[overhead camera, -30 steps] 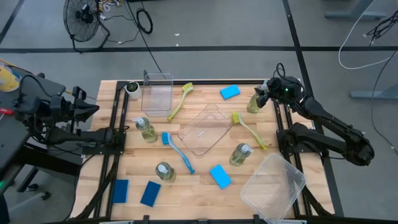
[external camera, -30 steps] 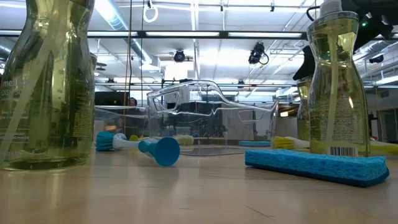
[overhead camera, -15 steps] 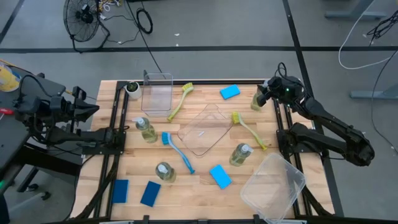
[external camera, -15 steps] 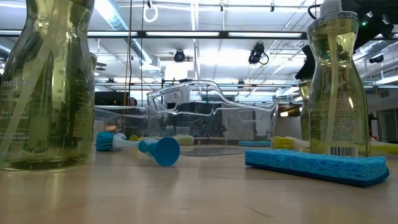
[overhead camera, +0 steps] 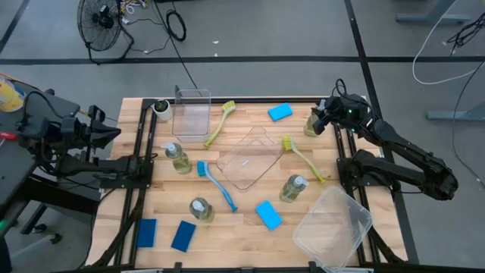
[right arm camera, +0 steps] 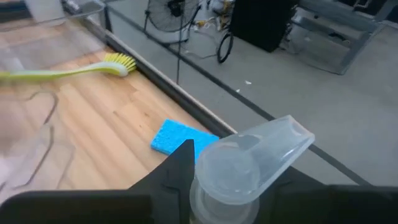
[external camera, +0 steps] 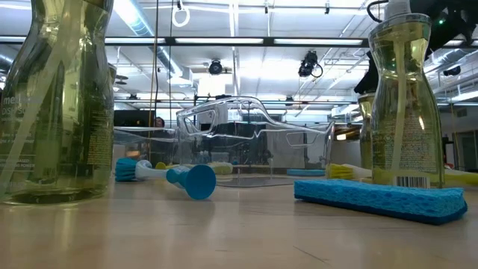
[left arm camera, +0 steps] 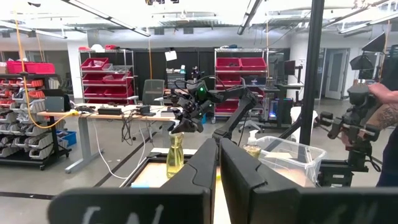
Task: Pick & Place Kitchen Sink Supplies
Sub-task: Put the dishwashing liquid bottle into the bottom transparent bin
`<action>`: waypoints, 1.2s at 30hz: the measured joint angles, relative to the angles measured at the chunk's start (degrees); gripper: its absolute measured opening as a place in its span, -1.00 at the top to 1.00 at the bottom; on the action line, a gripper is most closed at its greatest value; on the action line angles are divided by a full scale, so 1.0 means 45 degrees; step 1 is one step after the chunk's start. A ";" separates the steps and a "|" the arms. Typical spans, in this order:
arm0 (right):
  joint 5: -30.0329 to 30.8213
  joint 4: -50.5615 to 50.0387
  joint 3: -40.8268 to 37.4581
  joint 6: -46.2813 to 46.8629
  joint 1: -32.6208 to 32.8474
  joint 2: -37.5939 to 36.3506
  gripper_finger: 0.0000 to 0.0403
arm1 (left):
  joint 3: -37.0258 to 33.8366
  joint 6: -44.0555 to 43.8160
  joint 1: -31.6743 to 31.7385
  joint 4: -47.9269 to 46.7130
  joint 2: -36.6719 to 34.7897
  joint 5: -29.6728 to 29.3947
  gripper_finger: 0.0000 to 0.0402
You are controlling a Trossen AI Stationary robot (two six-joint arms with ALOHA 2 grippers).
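Clear bottle cap (right arm camera: 249, 163) between the right gripper's dark fingers (right arm camera: 177, 171); blue sponge (right arm camera: 180, 139) and yellow-green brush (right arm camera: 74, 70) beyond.

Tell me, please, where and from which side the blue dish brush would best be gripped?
Probably mid-handle on the blue dish brush, coming straight down from above: it lies flat and diagonal, so the fingers would close across the thin handle. The bottle near its tip leaves less room there.

My right pincer (overhead camera: 321, 120) is closing around an upright clear bottle (overhead camera: 310, 126) of yellow-green liquid at the table's far right corner. Three more bottles (overhead camera: 179, 158) are standing mid-table. Four blue sponges (overhead camera: 280, 112) are lying flat, two side by side at the near left. Two yellow-green brushes (overhead camera: 218, 123) and a blue brush (overhead camera: 217, 186) are lying flat.
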 joint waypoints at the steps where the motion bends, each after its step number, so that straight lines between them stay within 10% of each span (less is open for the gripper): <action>1: -0.0012 -0.0190 0.0223 -0.0035 0.0059 0.0015 0.49 | 0.0000 0.0000 -0.0004 -0.0002 0.0000 -0.0002 0.87; 23: -0.4103 -0.0814 0.5925 0.0278 0.1193 0.2547 0.49 | 0.0000 0.0000 -0.0004 0.0000 0.0000 -0.0002 0.87; 36: -0.3750 -0.0653 0.6302 -0.0722 0.4382 0.3735 0.49 | 0.0000 0.0000 -0.0005 0.0000 0.0000 0.0002 0.87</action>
